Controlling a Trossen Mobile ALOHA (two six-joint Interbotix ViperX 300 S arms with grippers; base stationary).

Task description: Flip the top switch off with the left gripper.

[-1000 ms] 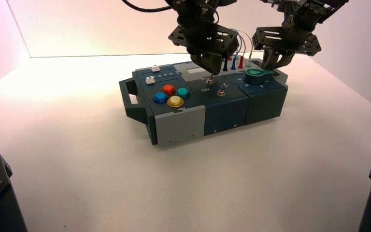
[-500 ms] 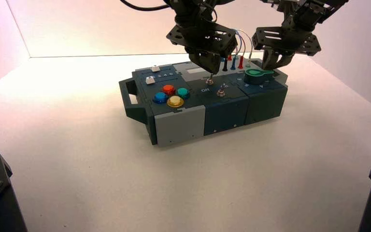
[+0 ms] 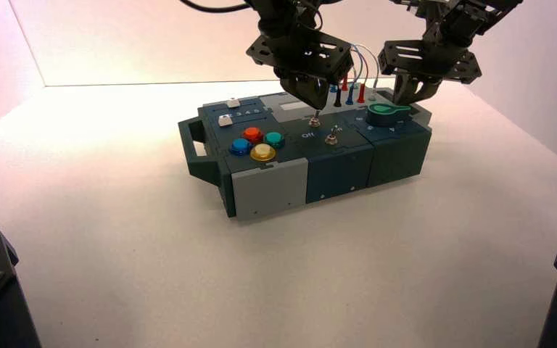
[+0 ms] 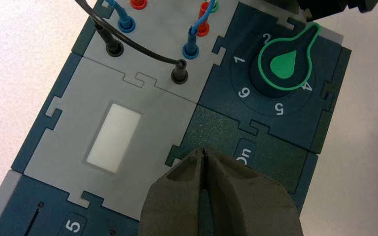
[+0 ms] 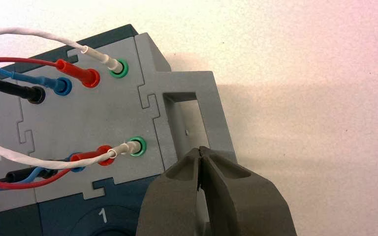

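Left gripper (image 3: 315, 104) pinched closed — top switch (image 3: 315, 121) just beneath tips.

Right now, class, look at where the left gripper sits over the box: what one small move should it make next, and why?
Probably a short nudge of the lever toward the white "Off" lettering. In the high view the left gripper, fingers shut, has its tip right at the top switch. Whether they touch cannot be told. The right gripper waits at the box's far right corner.
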